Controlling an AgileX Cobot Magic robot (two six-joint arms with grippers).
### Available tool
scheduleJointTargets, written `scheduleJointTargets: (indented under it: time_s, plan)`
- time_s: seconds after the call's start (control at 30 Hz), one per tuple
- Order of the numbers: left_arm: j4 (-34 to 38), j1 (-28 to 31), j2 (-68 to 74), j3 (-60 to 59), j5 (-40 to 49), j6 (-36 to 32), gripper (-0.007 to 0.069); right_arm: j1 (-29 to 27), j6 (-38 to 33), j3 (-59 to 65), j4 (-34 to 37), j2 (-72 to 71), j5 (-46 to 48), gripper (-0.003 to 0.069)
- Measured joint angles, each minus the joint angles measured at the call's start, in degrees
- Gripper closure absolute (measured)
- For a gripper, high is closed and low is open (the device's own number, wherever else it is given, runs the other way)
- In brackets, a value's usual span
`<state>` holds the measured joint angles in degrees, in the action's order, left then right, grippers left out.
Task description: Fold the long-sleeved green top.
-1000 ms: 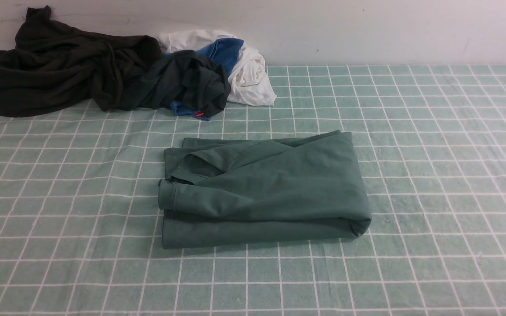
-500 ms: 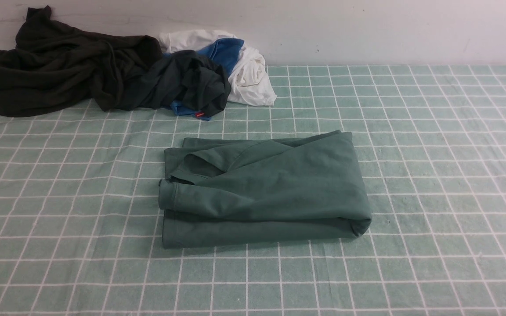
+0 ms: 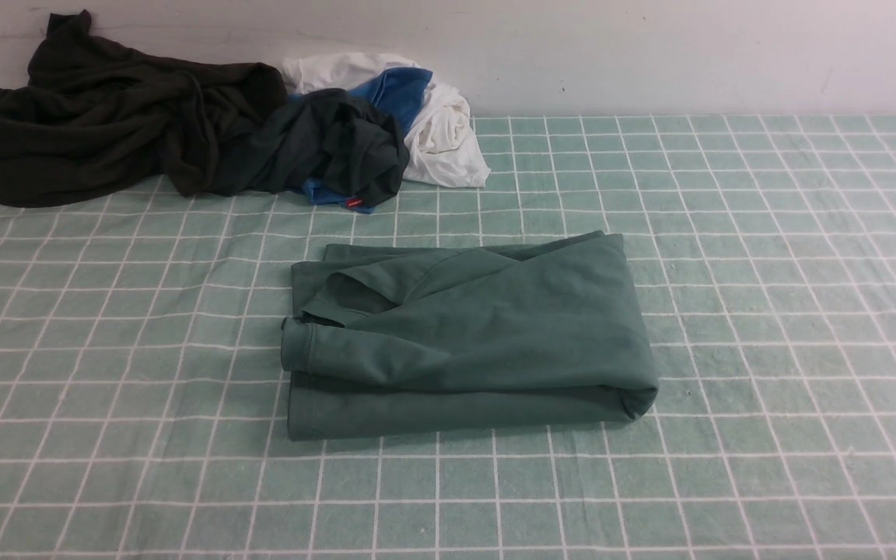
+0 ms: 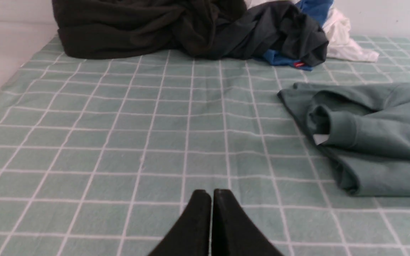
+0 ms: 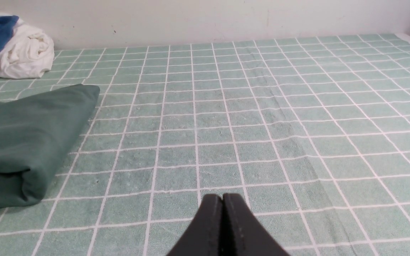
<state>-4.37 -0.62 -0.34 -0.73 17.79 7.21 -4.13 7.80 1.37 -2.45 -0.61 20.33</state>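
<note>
On the surface (image 3: 767, 327), near the middle: seen with the green top (image 3: 526, 319) lying flat, folded into a wide bundle.
Green top, shape: longer from side to side than from front to back, with layers piled up.
Green top, left end: uneven, with cloth edges poking out and one rolled bit sticking out past the rest; open like a little pocket just behind that bit.
Green top, right end: rounder and smoother, with a small tuck at the near corner.
Green top, upper layer: slanting across the bundle, with soft wrinkles near the left; resting over a flatter strip along the near side.
White patch (image 4: 320, 138): peeking out by the rolled bit, too small to read.
Left tool (image 4: 212, 193): pressed together, pinching nothing, apart from the green top.
Right tool (image 5: 222, 197): pressed together too, with nothing pinched, apart from the green top.
Brown-black cloth (image 3: 106, 124): heaped at the far left, by the pale wall (image 3: 650, 54).
Blackish-green cloth (image 3: 316, 144): crumpled just beside the brown-black cloth, touching it.
Blue cloth (image 3: 401, 93): partly hidden in the same heap, with a red tag (image 3: 353, 203) showing near its front.
White cloth (image 3: 448, 140): bunched at the heap's right end.
Surface, look: green with white crossing lines.
</note>
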Motion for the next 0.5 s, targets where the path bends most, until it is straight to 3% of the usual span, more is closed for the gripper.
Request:
scheduleJointTargets:
  time_s: [0.23, 0.5]
  plan:
    - [4.37, 1.18, -0.26, -0.62, 1.39, -6.12, 0.0627, 0.00, 0.07, 0.00, -0.02, 0.00, 0.00, 0.0673]
    - [5.28, 1.18, -0.26, -0.51, 1.76, -6.47, 0.0627, 0.00, 0.13, 0.00, -0.02, 0.00, 0.00, 0.0673]
